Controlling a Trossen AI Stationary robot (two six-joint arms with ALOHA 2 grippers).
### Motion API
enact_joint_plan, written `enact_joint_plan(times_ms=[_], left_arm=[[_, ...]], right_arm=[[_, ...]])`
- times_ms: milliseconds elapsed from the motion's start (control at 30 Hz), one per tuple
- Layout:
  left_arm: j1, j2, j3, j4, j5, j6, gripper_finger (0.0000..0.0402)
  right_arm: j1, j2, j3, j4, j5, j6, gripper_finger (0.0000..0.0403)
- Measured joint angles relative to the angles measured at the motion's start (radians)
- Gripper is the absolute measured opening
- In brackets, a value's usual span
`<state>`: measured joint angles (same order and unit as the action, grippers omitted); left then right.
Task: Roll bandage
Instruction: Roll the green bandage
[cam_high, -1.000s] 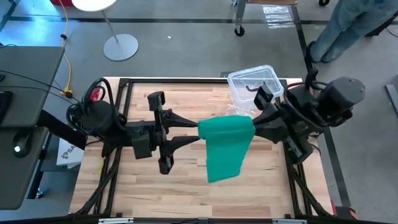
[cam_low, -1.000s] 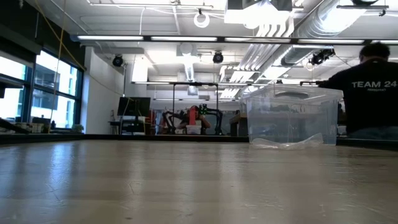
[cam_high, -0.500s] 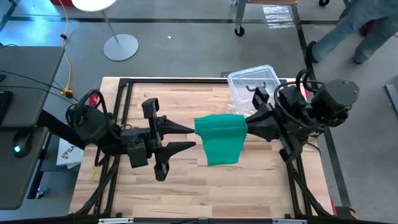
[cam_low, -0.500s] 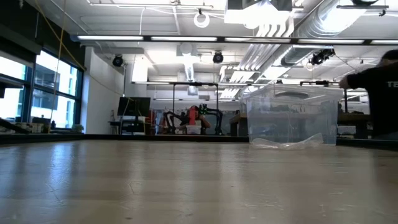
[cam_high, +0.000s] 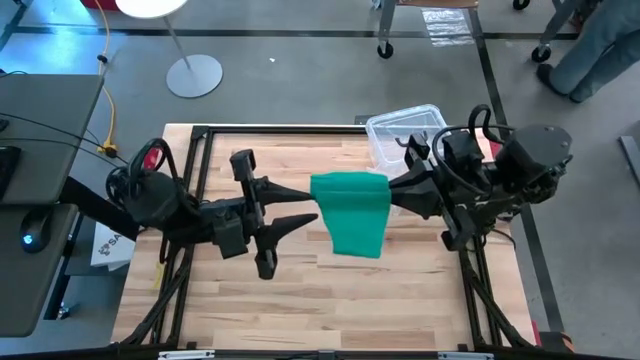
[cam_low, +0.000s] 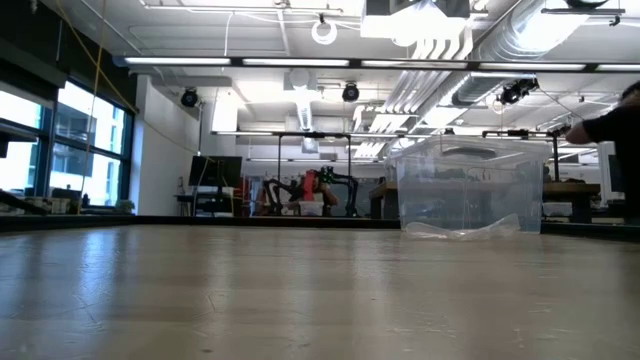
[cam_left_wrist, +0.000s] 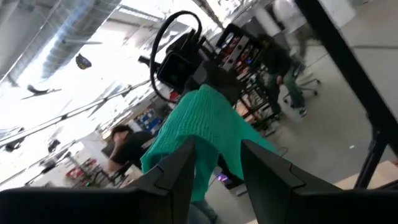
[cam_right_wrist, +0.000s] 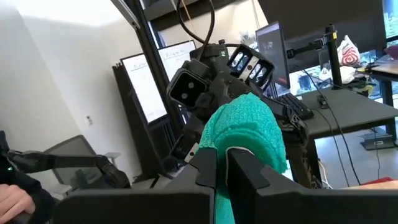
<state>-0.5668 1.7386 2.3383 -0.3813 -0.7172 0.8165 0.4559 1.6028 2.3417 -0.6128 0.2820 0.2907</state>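
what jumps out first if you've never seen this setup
A bright green bandage hangs in the air over the middle of the wooden table, pinched in the right gripper, with the left gripper open beside its other edge. Behind it, a clear plastic box sits at the table's far edge.

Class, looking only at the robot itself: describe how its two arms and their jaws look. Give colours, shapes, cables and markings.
Both arms are dark, almost black, made of chunky jointed segments. The left gripper ends in two long, tapering, pointed jaws; the right gripper has slim, flat dark jaws. Black cables loop over the right arm's wrist. A red patch shows near the left arm's base. No readable markings.
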Motion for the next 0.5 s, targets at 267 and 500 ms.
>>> enact_joint_plan(times_ms=[267,500], left_arm=[[-0.037,-0.008,0.0,-0.007,-0.114,0.005,0.0126],[-0.024,-0.009,0.0,-0.011,-0.07,-0.008,0.0126]], right_arm=[[0.008,-0.006,0.0,0.007,-0.011,-0.003,0.0007],[0.007,-0.006,0.0,0.004,-0.005,-0.003,0.0007]])
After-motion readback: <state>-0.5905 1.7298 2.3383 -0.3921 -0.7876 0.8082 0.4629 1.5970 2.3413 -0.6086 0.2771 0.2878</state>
